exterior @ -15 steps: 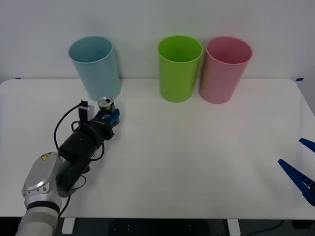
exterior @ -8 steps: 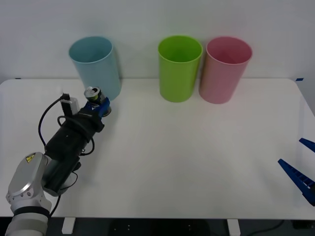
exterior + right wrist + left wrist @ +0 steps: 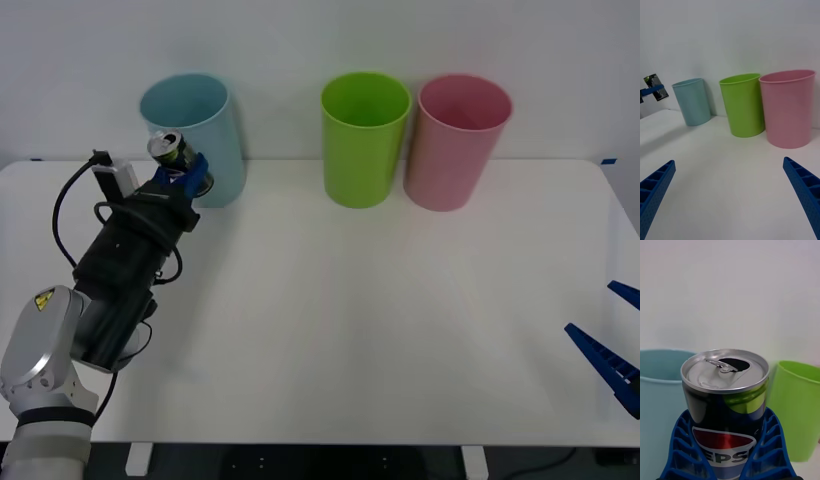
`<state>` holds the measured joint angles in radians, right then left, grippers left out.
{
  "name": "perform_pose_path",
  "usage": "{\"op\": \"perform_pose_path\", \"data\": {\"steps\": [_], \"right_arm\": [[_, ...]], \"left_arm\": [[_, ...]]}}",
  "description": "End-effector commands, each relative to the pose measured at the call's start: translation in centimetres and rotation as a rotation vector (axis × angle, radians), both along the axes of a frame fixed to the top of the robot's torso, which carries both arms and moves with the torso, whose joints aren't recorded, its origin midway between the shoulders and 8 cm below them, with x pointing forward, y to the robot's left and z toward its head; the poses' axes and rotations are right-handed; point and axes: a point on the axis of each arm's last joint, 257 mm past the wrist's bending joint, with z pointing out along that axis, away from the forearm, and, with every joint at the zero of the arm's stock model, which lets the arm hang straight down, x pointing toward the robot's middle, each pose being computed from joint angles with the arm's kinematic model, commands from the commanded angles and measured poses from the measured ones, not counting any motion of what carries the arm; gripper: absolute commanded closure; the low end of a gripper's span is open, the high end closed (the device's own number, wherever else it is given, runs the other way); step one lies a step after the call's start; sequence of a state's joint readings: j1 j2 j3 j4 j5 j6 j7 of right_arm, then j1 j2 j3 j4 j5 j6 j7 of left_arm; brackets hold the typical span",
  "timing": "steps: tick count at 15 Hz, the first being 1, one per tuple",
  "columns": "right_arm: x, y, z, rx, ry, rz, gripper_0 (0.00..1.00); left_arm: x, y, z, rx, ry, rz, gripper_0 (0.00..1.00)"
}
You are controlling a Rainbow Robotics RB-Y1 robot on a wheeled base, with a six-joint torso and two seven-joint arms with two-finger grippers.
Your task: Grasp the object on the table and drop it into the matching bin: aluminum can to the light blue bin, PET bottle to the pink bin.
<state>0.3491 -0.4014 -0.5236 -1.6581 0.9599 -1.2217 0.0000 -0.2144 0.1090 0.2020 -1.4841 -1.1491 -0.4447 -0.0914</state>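
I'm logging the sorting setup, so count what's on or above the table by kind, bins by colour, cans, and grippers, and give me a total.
Light blue bin: 1
Lime green bin: 1
Pink bin: 1
Aluminum can, held in the left gripper: 1
Grippers, counting the left one and the open right gripper parked at the table's right edge: 2
Total: 6

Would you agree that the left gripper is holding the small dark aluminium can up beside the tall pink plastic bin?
Not quite. The left gripper holds the small dark aluminium can beside the tall light blue plastic bin, not the pink plastic bin, as the front view shows.
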Motion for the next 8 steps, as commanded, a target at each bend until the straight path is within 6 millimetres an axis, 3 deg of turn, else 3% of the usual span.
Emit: {"op": "perform_pose_path", "data": {"steps": [1, 5, 8], "right_arm": [[0.0, 0.0, 0.0, 0.000, 0.000, 0.000, 0.00], [0.0, 0.0, 0.0, 0.000, 0.000, 0.000, 0.00], [0.0, 0.0, 0.0, 0.000, 0.000, 0.000, 0.00]], "left_arm": [[0.1, 1.3, 2.3, -0.035, -0.017, 0.033, 1.00], [1.3, 3.6, 5.4, -0.034, -0.045, 0.086, 1.00], [2.2, 3.0, 8.1, -0.083, -0.047, 0.022, 1.00]]}}
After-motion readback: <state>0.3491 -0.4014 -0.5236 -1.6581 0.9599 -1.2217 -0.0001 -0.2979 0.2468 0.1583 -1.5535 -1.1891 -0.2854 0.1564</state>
